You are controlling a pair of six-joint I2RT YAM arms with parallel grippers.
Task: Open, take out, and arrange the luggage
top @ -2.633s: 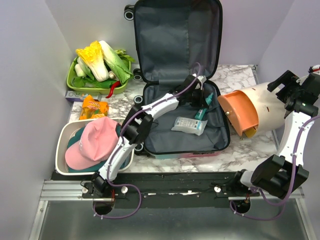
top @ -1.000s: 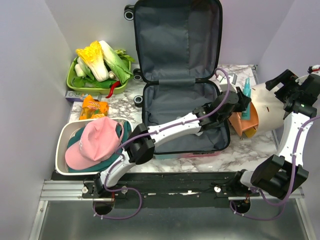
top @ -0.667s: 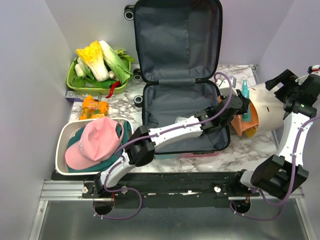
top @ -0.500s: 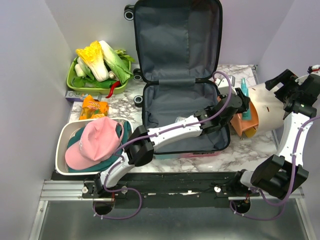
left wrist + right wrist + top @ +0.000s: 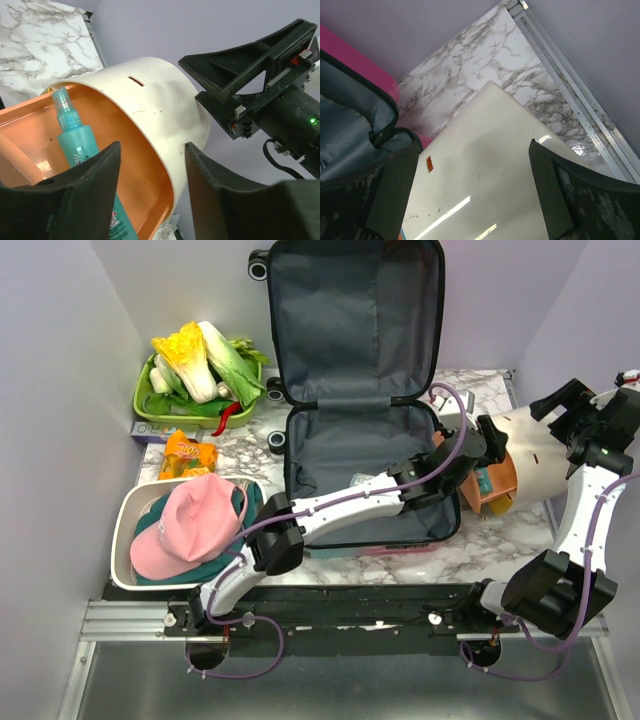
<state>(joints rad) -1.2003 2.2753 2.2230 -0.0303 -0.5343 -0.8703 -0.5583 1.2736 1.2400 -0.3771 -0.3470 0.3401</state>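
Note:
The luggage (image 5: 350, 440) lies open on the marble table, its lid (image 5: 350, 320) leaning on the back wall, a clear packet (image 5: 362, 480) partly hidden in its grey base. My left arm reaches across it to the cream container (image 5: 530, 455) (image 5: 155, 90), which is tipped with its orange mouth leftward. A teal spray bottle (image 5: 75, 145) (image 5: 483, 480) lies inside. The left gripper (image 5: 152, 150) (image 5: 487, 445) hovers open at the rim, holding nothing. My right gripper (image 5: 473, 145) (image 5: 565, 415) hangs by the container's body (image 5: 485, 165), jaws wide open and empty.
A green tray (image 5: 145, 405) of cabbage and a chilli stands back left, an orange snack packet (image 5: 187, 453) in front of it. A white basin (image 5: 125, 540) at front left holds a pink cap (image 5: 190, 525). Walls close in left, right and behind.
The left gripper's jaws have opened and let go of the teal bottle, which dropped from upright at the rim into the container. The right arm has not moved.

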